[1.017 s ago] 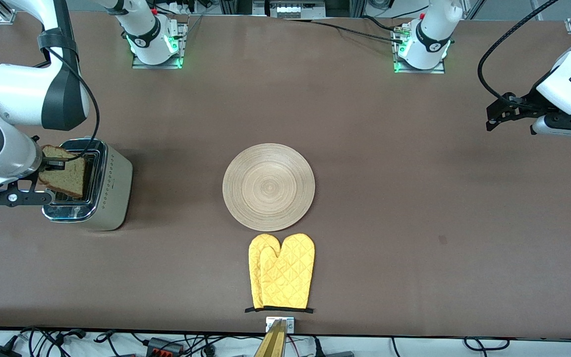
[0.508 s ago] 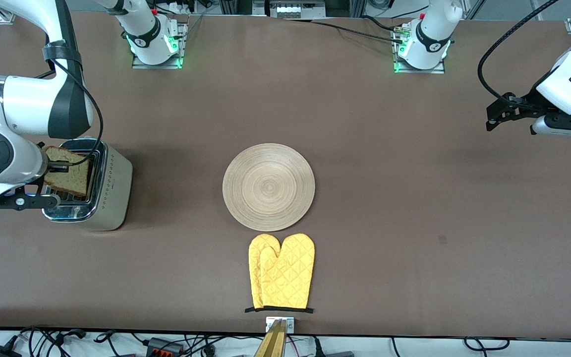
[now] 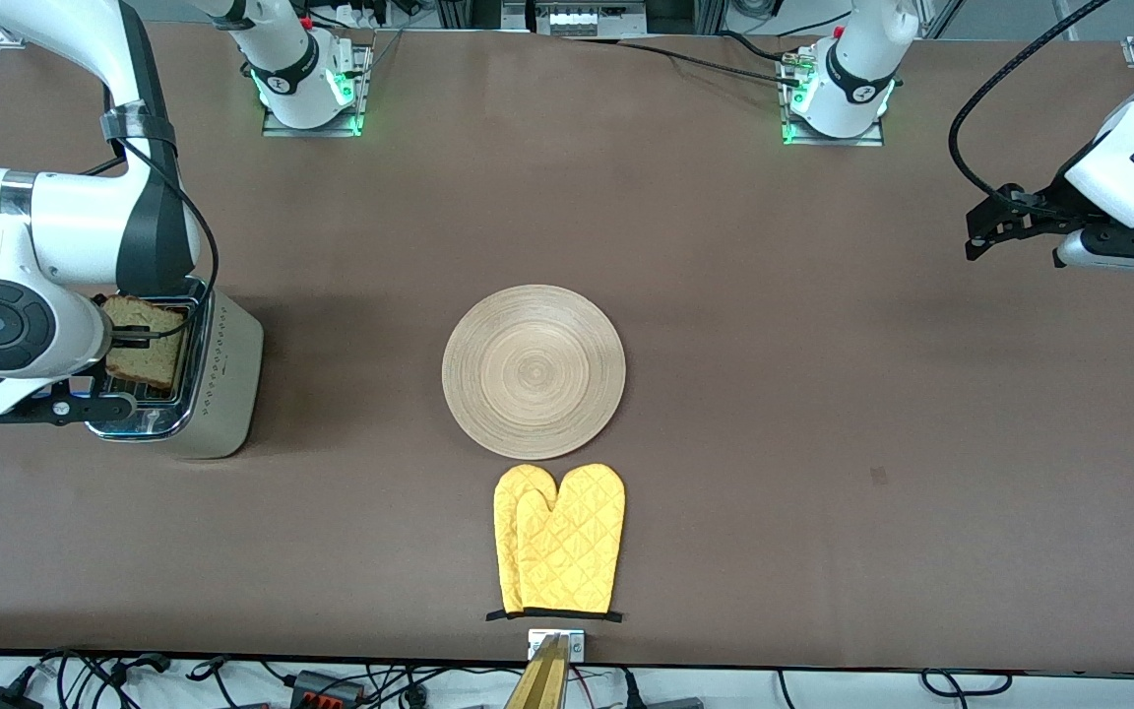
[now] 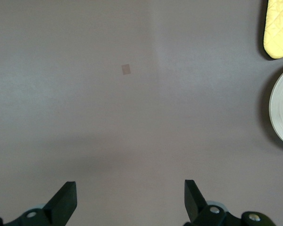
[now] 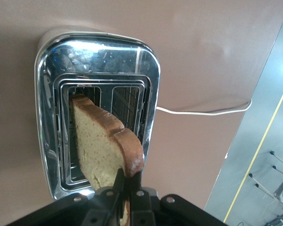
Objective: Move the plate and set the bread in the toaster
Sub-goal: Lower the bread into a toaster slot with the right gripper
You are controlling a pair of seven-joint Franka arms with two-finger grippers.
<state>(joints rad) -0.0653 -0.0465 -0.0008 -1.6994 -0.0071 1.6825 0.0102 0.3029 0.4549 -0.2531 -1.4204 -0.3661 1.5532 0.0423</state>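
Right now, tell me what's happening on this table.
The right gripper, shut on a square slice of tan bread with a dark crust, holds it partly down in one slot of the chrome-topped, cream-sided toaster at the right arm's end. The left gripper waits open above bare tabletop at the left arm's end. The round light-wood plate lies mid-table, with yellow quilted oven mitts just nearer the front camera.

Light-wood plate (image 3: 534, 371) with ring grain; tan bread (image 3: 146, 344) with dark brown crust; chrome-topped, cream-sided toaster (image 3: 218, 384) with dots; yellow quilted mitts (image 3: 559, 540), black-edged; brown bench (image 3: 724, 226).
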